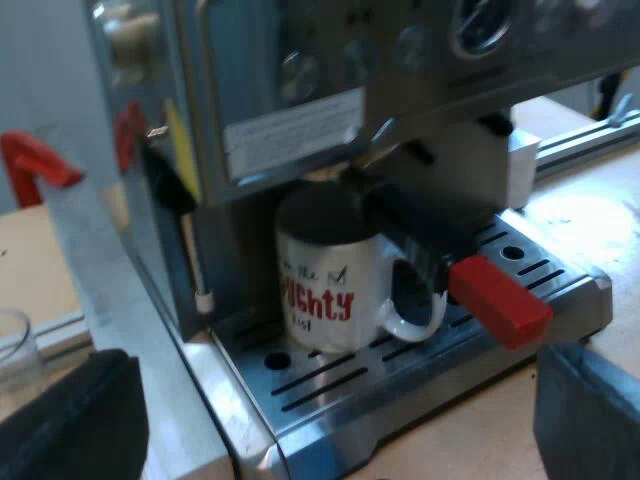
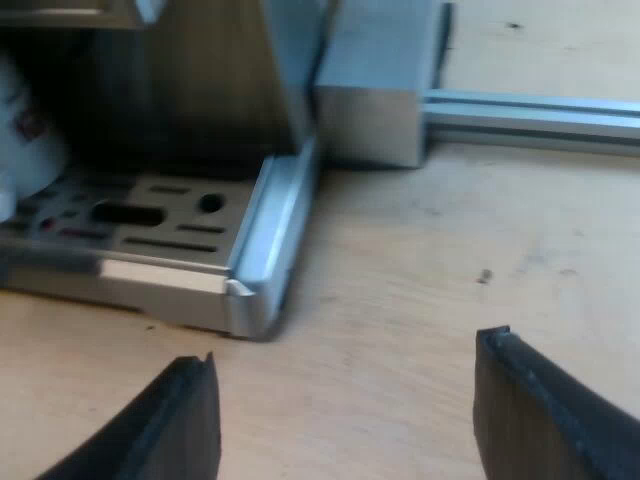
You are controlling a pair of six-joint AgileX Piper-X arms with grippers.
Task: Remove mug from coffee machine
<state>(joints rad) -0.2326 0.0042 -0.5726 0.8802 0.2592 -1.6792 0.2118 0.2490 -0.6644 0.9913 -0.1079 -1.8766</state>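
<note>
White mug (image 1: 325, 290) on drip tray (image 1: 345, 388); left gripper (image 1: 330, 425) faces it, right gripper (image 2: 350, 400) above table (image 2: 430, 270), both wide open, empty

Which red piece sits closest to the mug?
The red end of the holder's handle, over the drip tray beside the mug; the other red piece sits past the machine's side wall.

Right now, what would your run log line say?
mug on drip tray | left gripper open, facing mug | right gripper open, beside tray | mug not gripped
</note>
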